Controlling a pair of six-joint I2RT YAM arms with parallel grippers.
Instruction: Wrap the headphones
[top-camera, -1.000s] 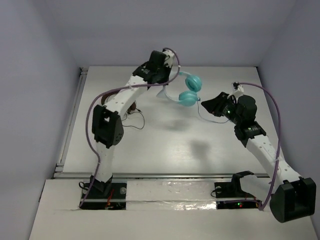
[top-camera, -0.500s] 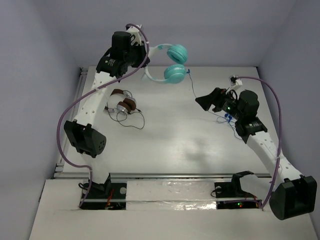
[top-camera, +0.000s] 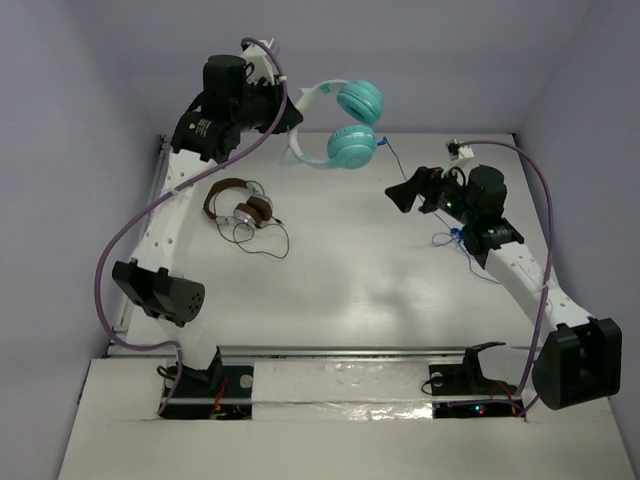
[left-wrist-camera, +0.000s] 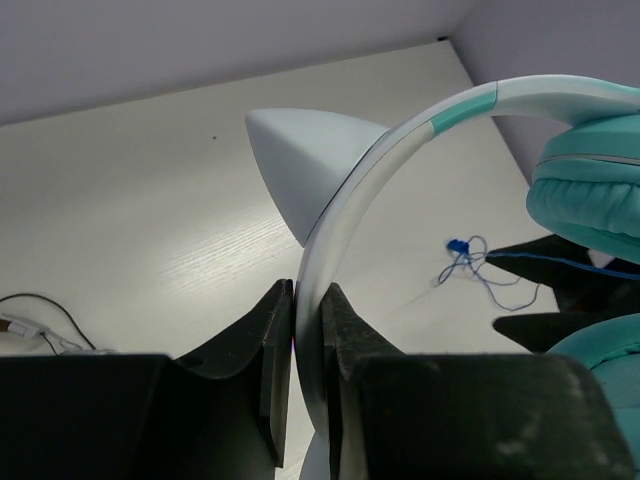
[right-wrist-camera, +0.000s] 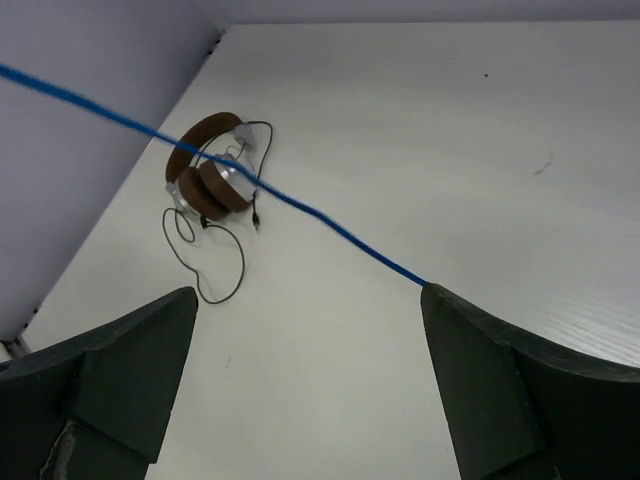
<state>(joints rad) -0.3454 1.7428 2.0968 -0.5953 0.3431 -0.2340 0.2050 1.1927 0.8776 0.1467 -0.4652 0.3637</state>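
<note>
Brown-banded headphones (top-camera: 238, 203) lie flat on the white table (top-camera: 350, 290), in its far-left area, near the left wall (top-camera: 70, 200). The two ear cups sit side by side inside the arc of the band. A thin black cable (top-camera: 268, 240) runs from the cups toward the table centre in loose loops, resting on the surface.

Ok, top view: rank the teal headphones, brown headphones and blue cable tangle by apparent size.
1. teal headphones, though held up nearer the camera, so their lead is unsure.
2. brown headphones.
3. blue cable tangle.
</note>
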